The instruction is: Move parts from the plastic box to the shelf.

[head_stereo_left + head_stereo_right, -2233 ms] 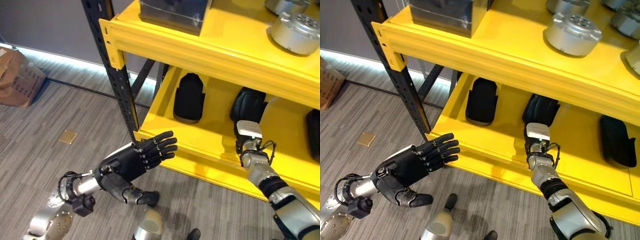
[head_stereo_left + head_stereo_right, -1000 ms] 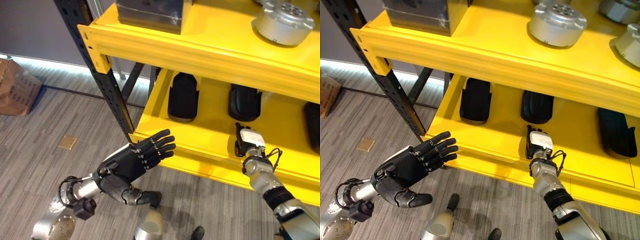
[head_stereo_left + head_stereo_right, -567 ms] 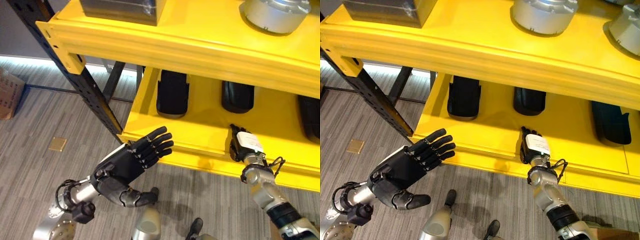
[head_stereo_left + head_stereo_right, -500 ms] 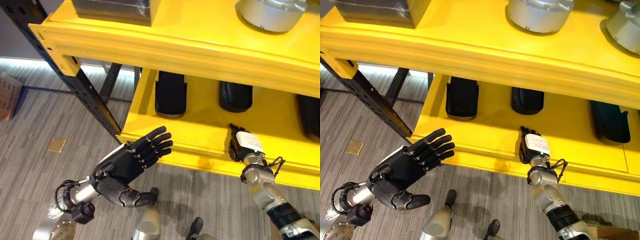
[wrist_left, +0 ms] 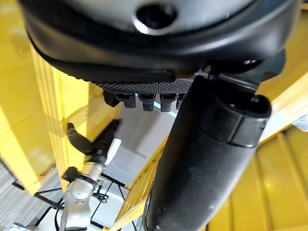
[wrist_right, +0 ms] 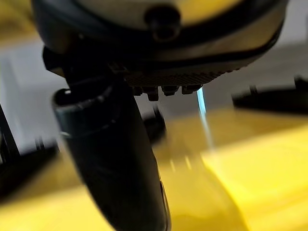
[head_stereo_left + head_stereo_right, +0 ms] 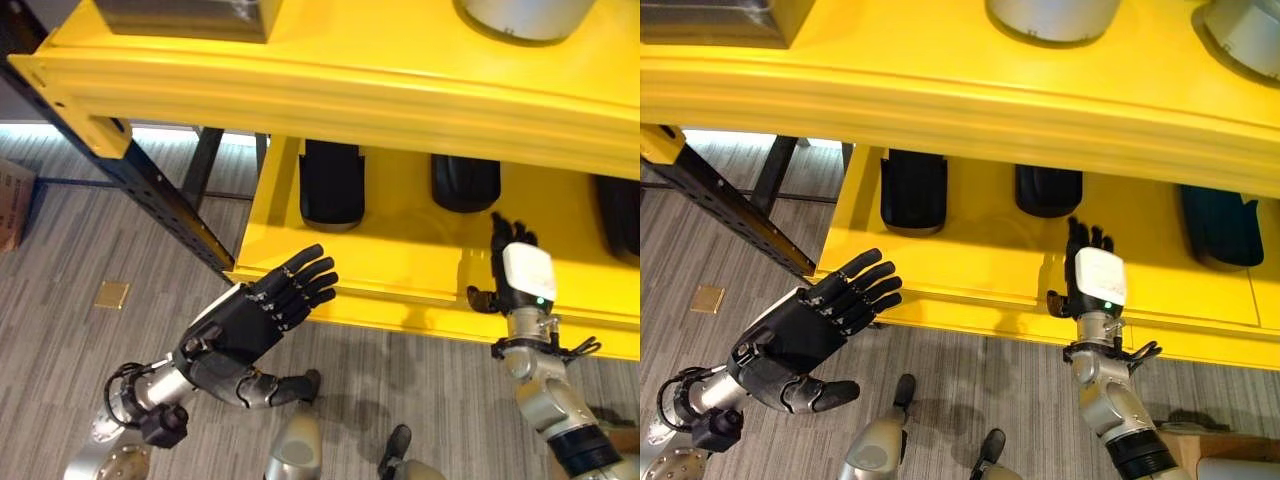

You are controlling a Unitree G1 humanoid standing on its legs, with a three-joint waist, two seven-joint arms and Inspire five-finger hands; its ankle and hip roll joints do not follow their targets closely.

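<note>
- Right robot hand [image 7: 1087, 268] is hovering over lower yellow shelf [image 7: 970, 262] front edge, fingers straight, released, holding nothing.
- Left robot hand [image 7: 258, 316] is hanging in front of shelf's left corner, fingers spread, empty.
- Black parts [image 7: 914, 190], [image 7: 1048, 189] are lying on shelf just beyond right robot hand.
- Silver parts [image 7: 1052, 16] are sitting on upper shelf, well above both.

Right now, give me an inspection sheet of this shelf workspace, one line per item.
Surface: yellow shelf, two tiers.
Job's things: black parts lying on the lower tier; silver round parts on the upper tier.
Clutter: dark box on the upper tier's left end.
Hands: left hand open, held before the shelf edge; right hand open, holding nothing, over the lower tier.
Cables: black loops at both wrists.
Surroundings: grey striped floor, black upright post.
</note>
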